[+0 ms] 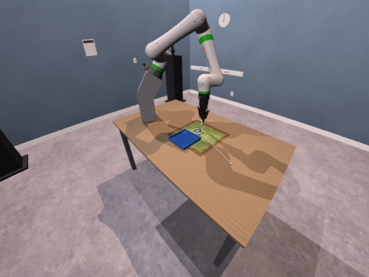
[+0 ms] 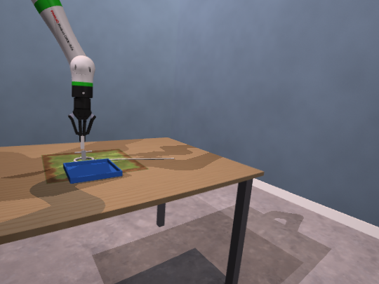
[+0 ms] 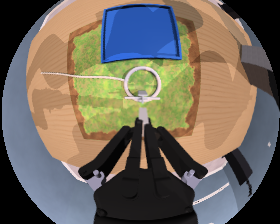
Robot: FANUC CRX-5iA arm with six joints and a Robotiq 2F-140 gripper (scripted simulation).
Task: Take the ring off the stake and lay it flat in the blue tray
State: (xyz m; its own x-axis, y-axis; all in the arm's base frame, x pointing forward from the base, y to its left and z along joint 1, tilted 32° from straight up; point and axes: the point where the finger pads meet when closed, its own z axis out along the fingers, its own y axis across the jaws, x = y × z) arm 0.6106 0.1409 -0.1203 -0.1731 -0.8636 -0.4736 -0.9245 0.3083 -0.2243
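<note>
A thin white ring (image 1: 197, 130) (image 2: 83, 158) (image 3: 126, 85) lies on the green mat (image 1: 215, 135) (image 2: 56, 161) (image 3: 94, 97) around the foot of a short grey upright stake (image 1: 199, 127) (image 2: 83, 151). A long thin cord (image 1: 219, 152) (image 2: 147, 158) (image 3: 75, 77) runs from the ring out over the table. The blue tray (image 1: 184, 139) (image 2: 92, 172) (image 3: 140, 31) is empty and lies right beside the ring, on the mat's edge. My gripper (image 1: 202, 120) (image 2: 82, 134) (image 3: 142, 113) points straight down with its fingers shut, right at the top of the stake. I cannot tell whether it touches the stake.
The mat lies near the middle of a wooden table (image 1: 239, 193) (image 2: 175, 177). The arm's grey pedestal (image 1: 147, 98) stands at the table's far corner. The table's edges are well away from the tray.
</note>
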